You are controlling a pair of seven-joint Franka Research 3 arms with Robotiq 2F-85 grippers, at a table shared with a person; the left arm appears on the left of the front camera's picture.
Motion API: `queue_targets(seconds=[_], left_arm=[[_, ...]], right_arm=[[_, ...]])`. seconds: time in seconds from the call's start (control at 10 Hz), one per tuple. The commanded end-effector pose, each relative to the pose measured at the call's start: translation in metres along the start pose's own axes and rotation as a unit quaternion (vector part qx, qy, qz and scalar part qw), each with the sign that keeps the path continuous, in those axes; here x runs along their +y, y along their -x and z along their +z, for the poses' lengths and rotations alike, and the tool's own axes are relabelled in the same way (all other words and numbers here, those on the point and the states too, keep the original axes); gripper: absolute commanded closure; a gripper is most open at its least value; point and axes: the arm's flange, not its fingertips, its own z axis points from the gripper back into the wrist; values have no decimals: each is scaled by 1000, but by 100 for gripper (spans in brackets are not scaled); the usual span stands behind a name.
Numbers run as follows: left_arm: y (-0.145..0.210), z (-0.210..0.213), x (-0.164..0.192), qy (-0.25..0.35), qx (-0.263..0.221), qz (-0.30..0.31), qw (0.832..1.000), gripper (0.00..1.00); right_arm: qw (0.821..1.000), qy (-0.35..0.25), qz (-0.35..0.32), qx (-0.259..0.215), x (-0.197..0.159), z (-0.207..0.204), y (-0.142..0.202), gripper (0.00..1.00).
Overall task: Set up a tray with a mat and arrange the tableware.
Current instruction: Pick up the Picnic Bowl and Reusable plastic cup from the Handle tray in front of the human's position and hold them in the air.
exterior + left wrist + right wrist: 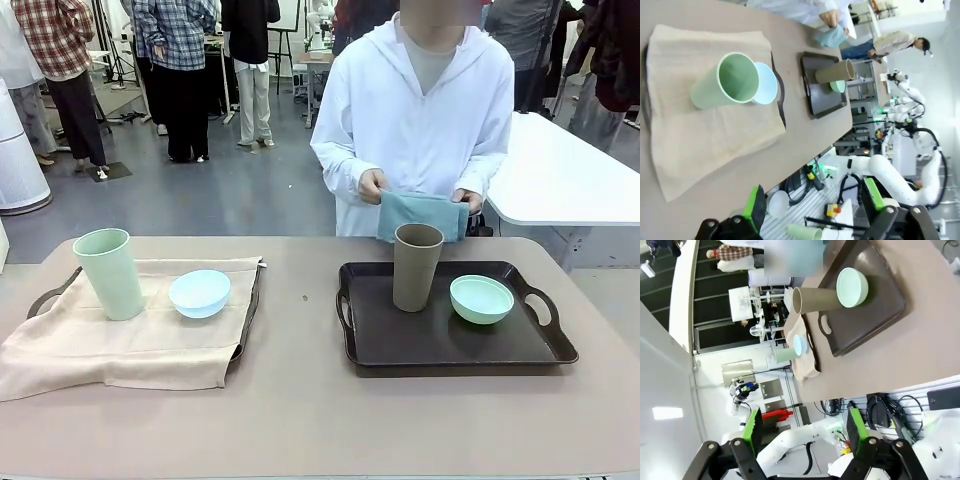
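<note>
On the left, a beige mat (120, 340) covers a dark tray (248, 318). On the mat stand a pale green cup (108, 272) and a light blue bowl (199, 293). The right-hand dark tray (450, 345) is bare of any mat and carries a brown cup (416, 266) and a mint green bowl (481, 299). The person at the far side holds a folded teal mat (422, 213) in both hands. My left gripper (815, 202) is open and empty, high above the near table edge, looking at the green cup (725, 82). My right gripper (803, 427) is open and empty, well back from the right tray (875, 315).
Bare table lies between the two trays and along the front edge. A white table (570, 180) stands at the back right. Other people stand farther back in the room.
</note>
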Motion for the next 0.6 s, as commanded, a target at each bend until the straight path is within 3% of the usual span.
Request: queue_targets(seconds=[0.0, 0.3, 0.5], left_arm=[[10, 5, 6, 16, -21, -7, 1000, 0], [12, 9, -1, 3, -32, -22, 999, 0], [7, 12, 6, 2, -18, 7, 1000, 0]], right_arm=[[1000, -12, 0, 5, 0, 4, -5, 13], [1000, -3, -10, 3, -6, 4, -1, 13], [1000, -3, -10, 3, -6, 4, -1, 13]])
